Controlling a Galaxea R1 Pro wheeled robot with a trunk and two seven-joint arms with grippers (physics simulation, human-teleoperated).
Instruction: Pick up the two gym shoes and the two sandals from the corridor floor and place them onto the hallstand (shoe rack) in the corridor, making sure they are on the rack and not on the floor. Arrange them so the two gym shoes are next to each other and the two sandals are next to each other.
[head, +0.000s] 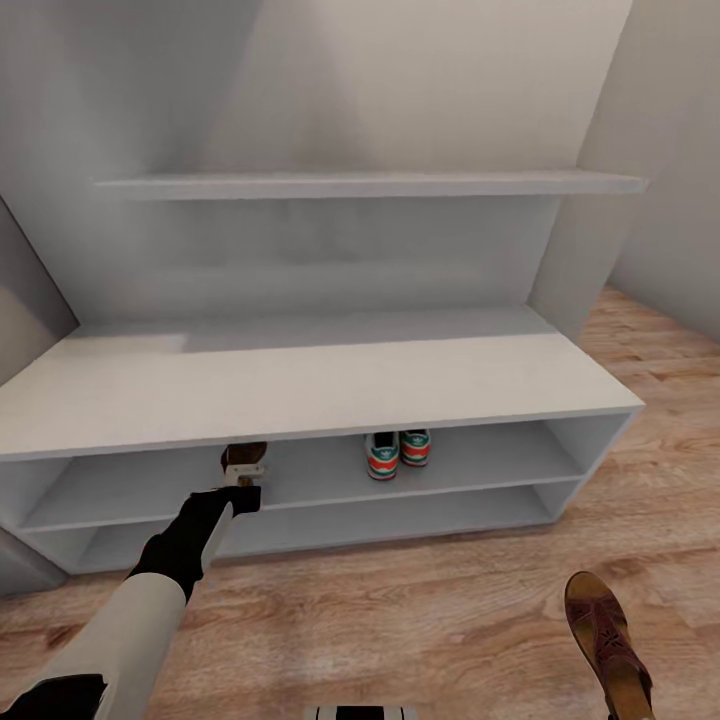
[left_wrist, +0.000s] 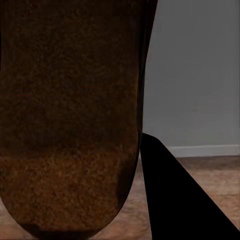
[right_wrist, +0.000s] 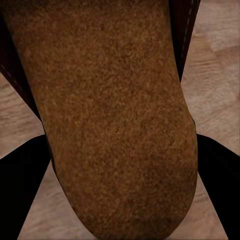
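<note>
Left gripper (head: 243, 487) reached in at upper open shelf of hallstand (head: 300, 385), clamped on first sandal (head: 245, 458). Right gripper closed round second sandal (head: 606, 627), held over corridor floor (head: 400, 620), near rack's right end. Gym shoes (head: 397, 453) parked side by side on same upper shelf, right of first sandal.
</note>
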